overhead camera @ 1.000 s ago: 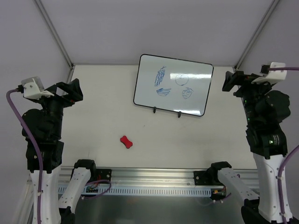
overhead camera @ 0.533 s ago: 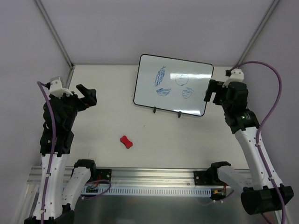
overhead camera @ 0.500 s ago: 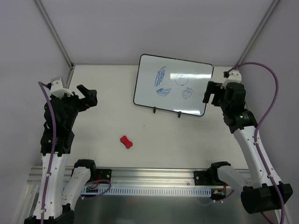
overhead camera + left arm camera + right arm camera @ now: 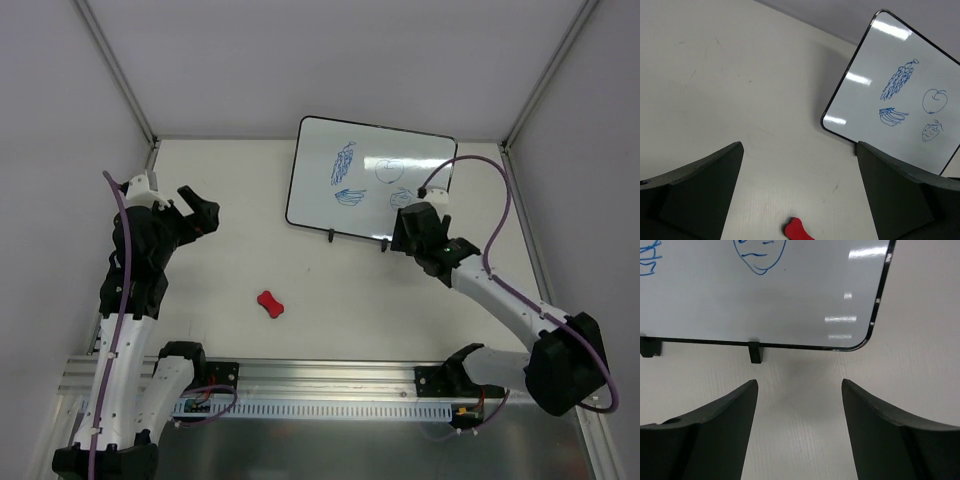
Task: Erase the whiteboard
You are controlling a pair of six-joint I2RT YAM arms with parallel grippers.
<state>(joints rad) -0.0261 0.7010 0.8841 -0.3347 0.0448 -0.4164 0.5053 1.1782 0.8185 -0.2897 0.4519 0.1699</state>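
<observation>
Four blue doodles [image 4: 345, 160] marked the whiteboard [image 4: 371, 184], and you had nothing in either end effector.

The board stood tilted on its two feet at the far side of the worktop [image 4: 240, 180], right of centre, none of it wiped, so I judged you at the opening step: fetching the red eraser [image 4: 270, 304]. It lay on the near middle of the worktop, well apart from both arms. Your left end effector [image 4: 799, 147] hung spread wide and empty over the left side. Your right end effector [image 4: 799, 384], less wide and empty, sat just in front of the board's lower right corner. Next, you needed to lower the left one over the eraser and close on it.
</observation>
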